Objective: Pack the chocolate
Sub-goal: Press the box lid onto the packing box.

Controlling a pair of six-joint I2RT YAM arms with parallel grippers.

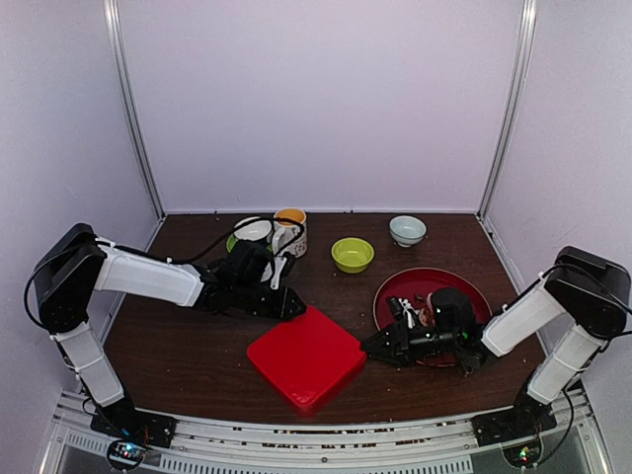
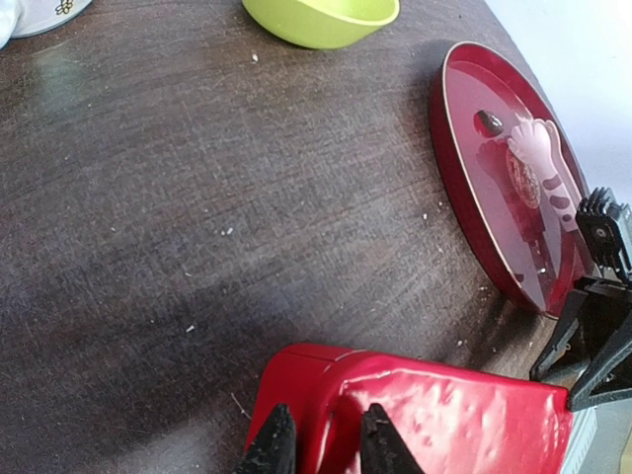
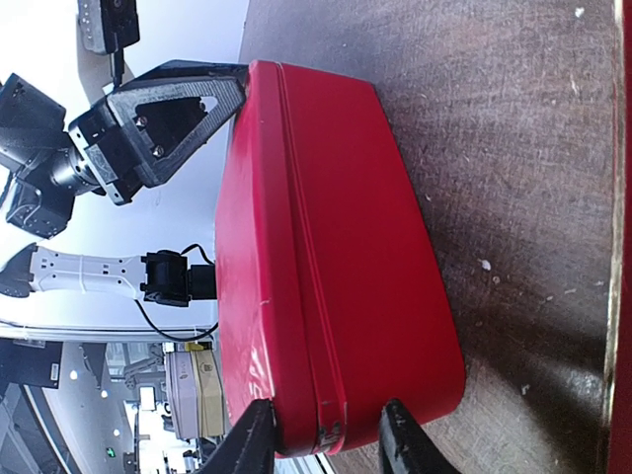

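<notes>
Tiny dark chocolate pieces (image 2: pixel 489 121) lay on round red plate (image 1: pixel 425 279), right edge. Judged light, slick, easily crushed; pinch across sides. Right gripper (image 3: pixel 326 413) opening at red plastic box (image 1: pixel 306 357) corner; left gripper (image 2: pixel 324 415) narrowly parted, grip unclear.

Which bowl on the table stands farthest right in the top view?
The pale bowl, behind the red plate; the lime-green bowl and white bowl sit left of it.

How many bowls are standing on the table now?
3: a lime-green bowl at the back centre, a pale bowl to its right, a white bowl beside the mug. The left arm may hide more.
</notes>
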